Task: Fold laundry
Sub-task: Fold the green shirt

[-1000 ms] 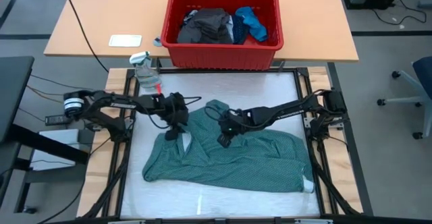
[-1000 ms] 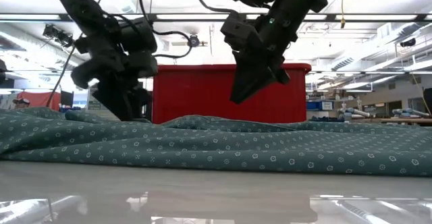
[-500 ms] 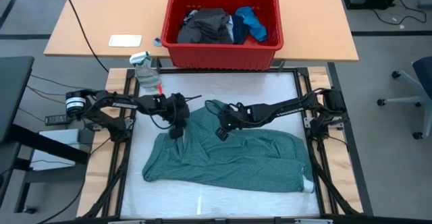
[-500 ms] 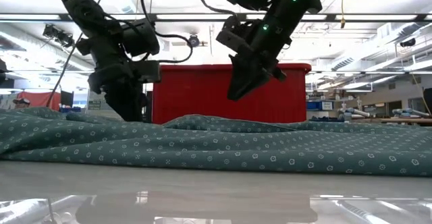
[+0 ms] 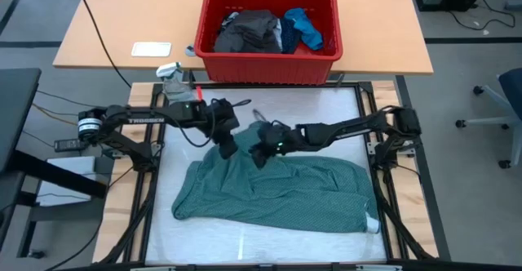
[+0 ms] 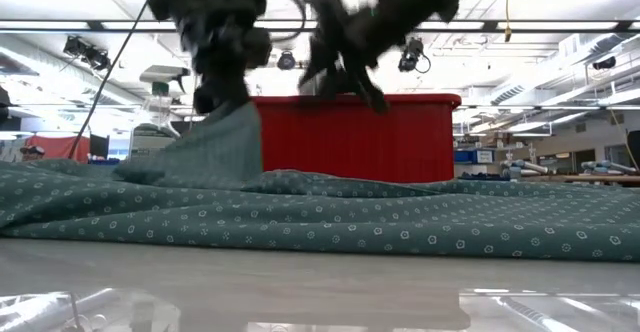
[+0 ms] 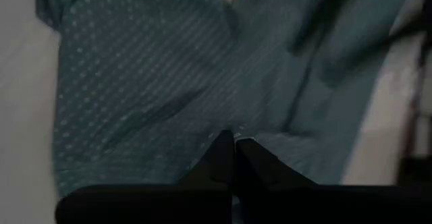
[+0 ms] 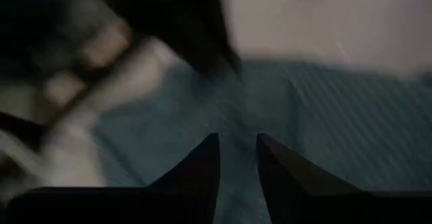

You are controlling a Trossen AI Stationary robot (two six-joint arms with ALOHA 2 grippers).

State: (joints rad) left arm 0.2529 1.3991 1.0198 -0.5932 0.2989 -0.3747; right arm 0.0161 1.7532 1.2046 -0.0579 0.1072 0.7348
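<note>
From above, I see my left gripper point(image 5: 227, 147) just left of centre in the frame, its jaws pinched tight on a fold of the teal-green shirt point(image 5: 277, 191); the low view shows that fold raised in a peak over the cloth. The shirt spreads across the lower middle of the white counter point(image 5: 326, 108). Just beside the left gripper, at centre, my right gripper point(image 5: 259, 153) hangs over the shirt's upper edge with its jaws narrowly parted, empty. At top centre, the red bin point(image 5: 267, 33) holds the dark grey piece point(image 5: 249, 31) and the bright blue piece point(image 5: 303, 26).
</note>
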